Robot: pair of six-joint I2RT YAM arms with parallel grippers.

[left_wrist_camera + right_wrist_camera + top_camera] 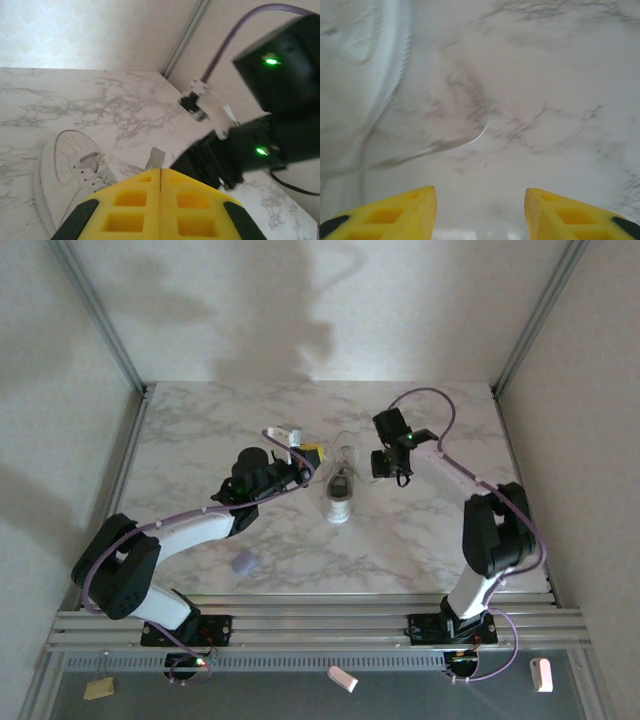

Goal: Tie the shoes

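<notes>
Sneaker, top view: the white sneaker (340,500) stands on its sole mid-table (200,430), between the two grippers.
Laces, top view: thin white laces (345,450) lie in loose loops on the marble just beyond the sneaker's far end.
Left gripper, top view: the left gripper (312,453) has yellow fingertips and sits just beside the sneaker's far left side.
Right gripper, top view: the right gripper (388,468) is near the sneaker's far right side and apart from it.
Blob, top view: a small lavender blob (243,562) lies on the near left marble, well apart from the sneaker.
Left gripper, left wrist view: the yellow fingers (130,210) are pressed fully together, with no gap at the seam.
Strip, left wrist view: a greyish strip (156,158) rises just above the seam; whether it is pinched cannot be told.
Sneaker, left wrist view: it lies low on the left, with its perforated toe and laced eyelets visible.
Right arm, left wrist view: the black housing of the right arm (280,75) shows green lights and stands beyond the fingers on the right.
Right gripper, right wrist view: the fingers stand partly apart over bare marble, with nothing between them.
Laces, right wrist view: the blurred white shape at the left is the sneaker's side, and one thin strand curves across mid-frame, clear of both fingers.
</notes>
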